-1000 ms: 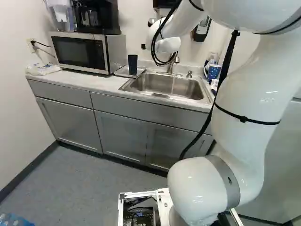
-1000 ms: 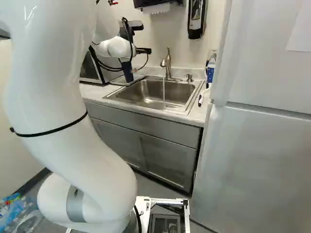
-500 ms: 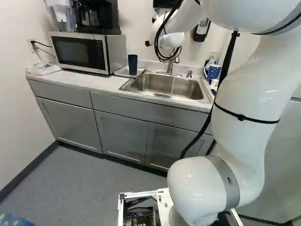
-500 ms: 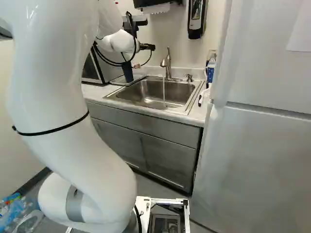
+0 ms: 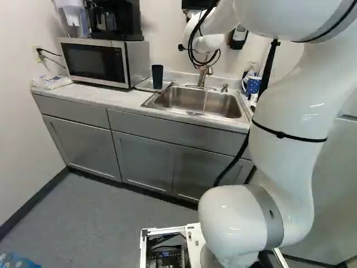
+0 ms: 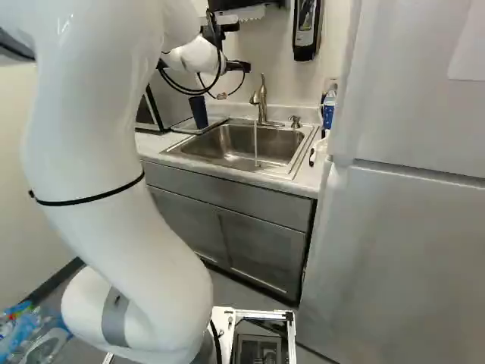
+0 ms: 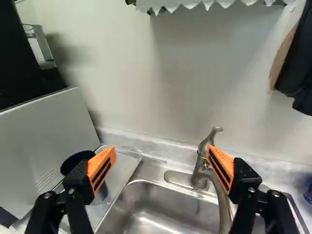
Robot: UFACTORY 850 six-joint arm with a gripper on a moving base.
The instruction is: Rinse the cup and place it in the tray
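In the right base view, my gripper [image 6: 241, 67] is partly hidden by the wrist, above and behind the sink's left part. In the wrist view the gripper [image 7: 162, 158] stands wide open, nothing held between its orange pads. The dark blue cup [image 5: 157, 76] stands on the tray [image 5: 143, 85] between microwave and sink; the wrist view shows the cup [image 7: 74, 161] partly behind one finger. A thin stream of water runs from the faucet [image 6: 262, 98] into the sink [image 6: 227, 154].
The microwave [image 5: 93, 62] stands beside the tray. A soap dispenser [image 6: 295, 121] and a blue patterned mug [image 5: 253, 85] are on the sink's other side. The fridge [image 6: 402, 250] rises to the right. A paper towel holder and wall dispenser [image 6: 306, 30] hang above.
The wrist and gripper have shifted to the right and upward, away from above the cup. Cup and tray have stayed where they were, and the base has not moved.
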